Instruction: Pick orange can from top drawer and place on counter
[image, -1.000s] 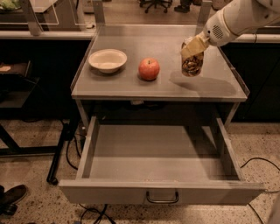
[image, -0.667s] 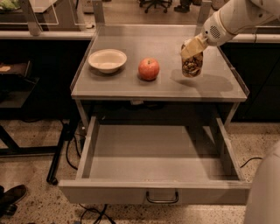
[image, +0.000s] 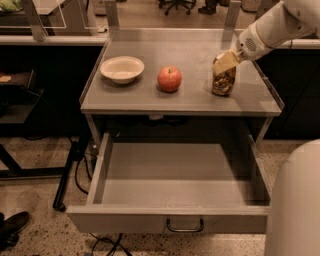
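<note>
The orange can (image: 223, 83) stands upright at the right side of the counter (image: 190, 52), close to its right rim. My gripper (image: 224, 62) comes in from the upper right on the white arm and is shut on the can's top. The top drawer (image: 175, 175) below the counter is pulled fully out, and nothing lies in it. Its wire handle (image: 185, 226) shows on the front panel.
A red apple (image: 169, 79) sits mid-counter, left of the can. A cream bowl (image: 122, 68) sits at the counter's left. My white body (image: 295, 200) fills the lower right corner beside the drawer. Cables and a dark stand foot lie on the floor at left.
The can and gripper have moved slightly down and to the right on the counter. My white body has come further into view at the lower right.
</note>
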